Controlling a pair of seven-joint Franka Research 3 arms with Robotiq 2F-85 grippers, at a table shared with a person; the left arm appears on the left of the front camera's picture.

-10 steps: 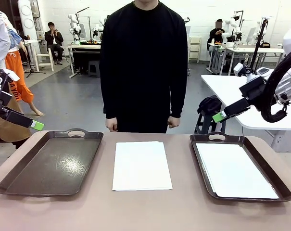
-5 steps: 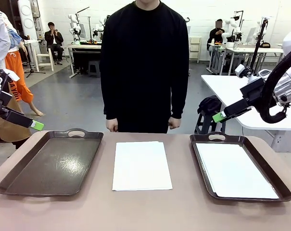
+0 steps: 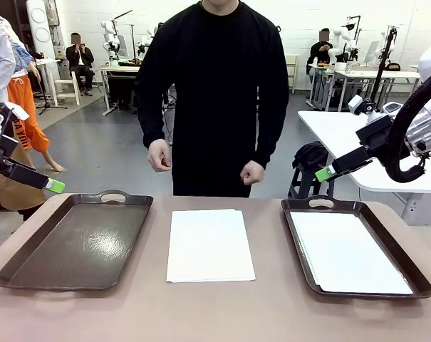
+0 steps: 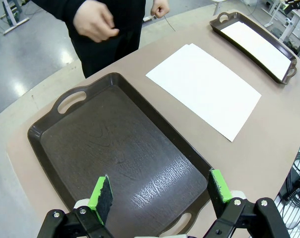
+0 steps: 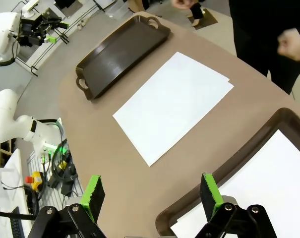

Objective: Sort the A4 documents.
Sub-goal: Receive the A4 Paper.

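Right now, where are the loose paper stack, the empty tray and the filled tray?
loose paper stack (image 3: 210, 244), front view, middle of top sheet.
empty tray (image 3: 80, 246), front view, bare floor.
filled tray (image 3: 391, 249), front view, right wall.

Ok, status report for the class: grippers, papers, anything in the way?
Left gripper, right gripper open, holding nothing, above the table. Paper stack mid-table; sheets in right tray. Person's hands at far side, off the paper.

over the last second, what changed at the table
The person's hands rose from hanging at the sides to waist height, elbows bent. Nothing was grasped or released. The robot's left hand and right hand stayed open; the middle A4 documents and the sheet in the right tray did not move.
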